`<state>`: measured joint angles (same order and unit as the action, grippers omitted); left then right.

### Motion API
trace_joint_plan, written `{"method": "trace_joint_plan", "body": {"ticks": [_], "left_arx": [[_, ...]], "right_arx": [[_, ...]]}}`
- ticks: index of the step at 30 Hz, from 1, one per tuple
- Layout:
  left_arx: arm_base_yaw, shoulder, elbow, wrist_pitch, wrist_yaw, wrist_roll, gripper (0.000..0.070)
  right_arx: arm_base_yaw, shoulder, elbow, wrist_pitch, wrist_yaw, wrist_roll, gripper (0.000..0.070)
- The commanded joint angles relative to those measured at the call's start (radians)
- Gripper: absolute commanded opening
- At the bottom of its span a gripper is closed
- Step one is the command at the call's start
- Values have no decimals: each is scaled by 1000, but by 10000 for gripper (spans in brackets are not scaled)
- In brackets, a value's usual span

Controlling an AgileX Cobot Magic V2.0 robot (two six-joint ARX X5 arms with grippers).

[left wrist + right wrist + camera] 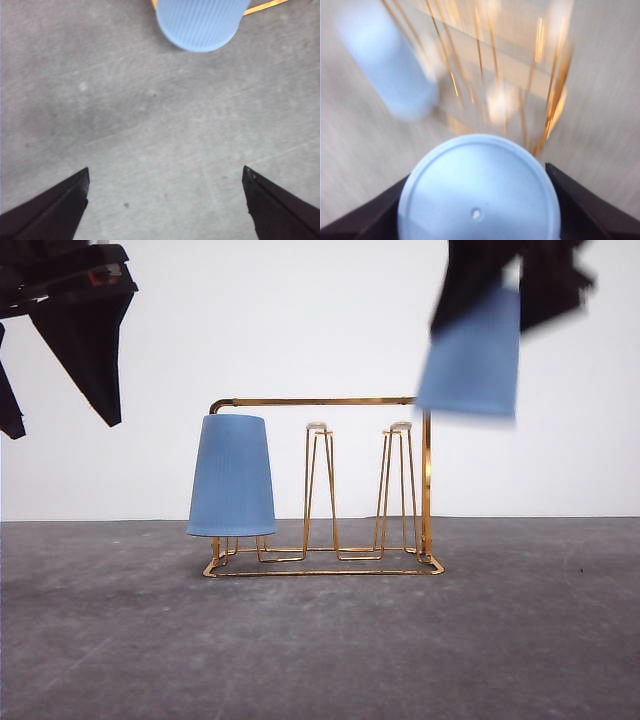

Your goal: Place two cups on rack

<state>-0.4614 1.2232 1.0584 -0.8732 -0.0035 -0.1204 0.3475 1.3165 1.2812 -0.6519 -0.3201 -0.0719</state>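
Observation:
The gold wire rack [322, 490] stands mid-table. One light blue cup [231, 476] hangs upside down over its leftmost prong, and this same cup [201, 22] shows its side and lower rim in the left wrist view. My left gripper [165, 205] is open, raised high at the left, its fingers [85, 340] empty. My right gripper [479, 200] is shut on the second cup [470, 352], held upside down in the air above the rack's right end. In the right wrist view this cup's base [479, 192] sits between the fingers, with the blurred rack [520, 90] and the hung cup [387, 75] beyond.
The table is a dark grey surface [320, 640] in front of a white wall. Two white-tipped prongs [318, 430] [400, 430] stand bare in the middle and right of the rack. Open floor lies on both sides of the rack.

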Motion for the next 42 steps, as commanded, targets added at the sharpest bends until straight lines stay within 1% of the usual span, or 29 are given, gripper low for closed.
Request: {"method": "trace_joint_plan", "body": {"ticks": [1, 4, 8, 12, 17, 26, 29, 30, 32, 33, 35, 38, 42], "left_arx": [[-6, 6, 13, 12, 11, -1, 586], [-6, 6, 13, 13, 12, -2, 586], [-6, 6, 13, 13, 12, -2, 586], [-6, 6, 13, 13, 13, -2, 586], [-6, 6, 13, 12, 16, -2, 586], [-6, 6, 13, 27, 15, -2, 586], [-6, 6, 13, 30, 15, -2, 586], [-6, 6, 13, 30, 15, -2, 586], [-6, 6, 13, 30, 15, -2, 586], [-6, 6, 13, 30, 15, -2, 586], [-6, 6, 13, 30, 15, -2, 586], [-6, 6, 13, 31, 15, -2, 586], [-6, 6, 13, 35, 15, 0, 586]], "right_arx": [[10, 16, 52, -12, -10, -23, 314], [19, 20, 92, -6, -26, -25, 314], [41, 55, 93, 28, -17, -24, 315], [48, 128, 93, 56, 10, -27, 315], [52, 247, 93, 138, 60, -33, 314], [55, 416, 93, 158, 74, -34, 317], [55, 444, 93, 165, 85, -34, 331], [55, 451, 93, 166, 84, -34, 358], [55, 457, 93, 168, 83, -34, 442], [55, 457, 93, 169, 82, -34, 515], [56, 456, 93, 174, 82, -31, 613], [57, 453, 93, 179, 75, -18, 658], [56, 447, 94, 168, 58, -3, 662]]}}
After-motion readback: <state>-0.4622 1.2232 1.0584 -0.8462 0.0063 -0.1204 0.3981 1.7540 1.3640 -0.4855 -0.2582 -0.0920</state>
